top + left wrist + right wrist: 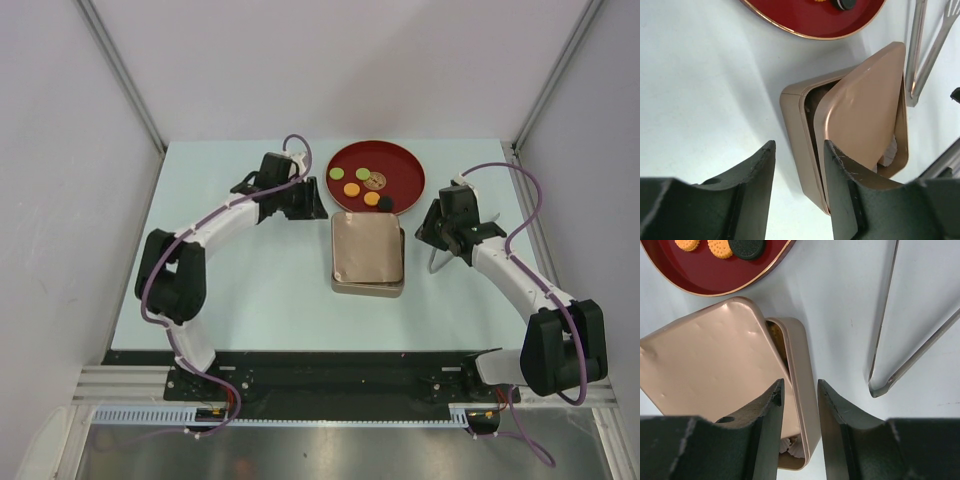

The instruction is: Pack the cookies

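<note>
Pale tabletop (250, 270): cookies (352, 189) lie unpacked on the red plate (400, 160), upper centre, tin (368, 289) lid (367, 248) askew below, left gripper (800, 147) and right gripper (800, 385) half-parted, empty.

A skewed lid (710, 365) covers most of the tin (801, 370), leaving only slivers of its inside on view; what lies in it cannot be made out. The red plate (715, 282) and the cookies (720, 247) run off the top edge of the right wrist view, where the tongs (880, 340) are cut off too. Seen from above, the cookies' surfaces are too small to read.
</note>
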### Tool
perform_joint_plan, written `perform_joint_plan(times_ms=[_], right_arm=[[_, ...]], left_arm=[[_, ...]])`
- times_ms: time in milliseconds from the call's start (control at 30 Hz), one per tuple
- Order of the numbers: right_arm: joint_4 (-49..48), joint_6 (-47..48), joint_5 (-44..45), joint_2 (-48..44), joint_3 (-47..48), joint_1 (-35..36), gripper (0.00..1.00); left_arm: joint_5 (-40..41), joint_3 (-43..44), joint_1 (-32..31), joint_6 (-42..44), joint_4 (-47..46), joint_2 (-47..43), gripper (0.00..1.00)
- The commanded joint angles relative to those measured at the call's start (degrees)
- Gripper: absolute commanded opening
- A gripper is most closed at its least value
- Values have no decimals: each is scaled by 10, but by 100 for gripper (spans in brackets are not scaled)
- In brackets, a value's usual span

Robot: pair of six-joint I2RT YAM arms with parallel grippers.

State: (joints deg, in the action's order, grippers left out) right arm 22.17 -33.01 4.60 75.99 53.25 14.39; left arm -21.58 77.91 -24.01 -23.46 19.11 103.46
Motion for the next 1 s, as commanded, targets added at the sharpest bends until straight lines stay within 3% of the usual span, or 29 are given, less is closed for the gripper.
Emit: perform_joint_plan(times_ms=[0, 133, 433, 967], right_arm=[[-13, -6, 1, 0, -4, 2, 38], [-13, -6, 3, -1, -4, 3, 38], [-10, -4, 5, 2, -5, 4, 37], [-11, 1, 8, 14, -5, 1, 37]], left_arm=[[61, 8, -24, 25, -7, -48, 46], [59, 0, -37, 28, -41, -68, 44], [53, 19, -53, 32, -33, -3, 34], [44, 54, -64, 32, -30, 63, 30]])
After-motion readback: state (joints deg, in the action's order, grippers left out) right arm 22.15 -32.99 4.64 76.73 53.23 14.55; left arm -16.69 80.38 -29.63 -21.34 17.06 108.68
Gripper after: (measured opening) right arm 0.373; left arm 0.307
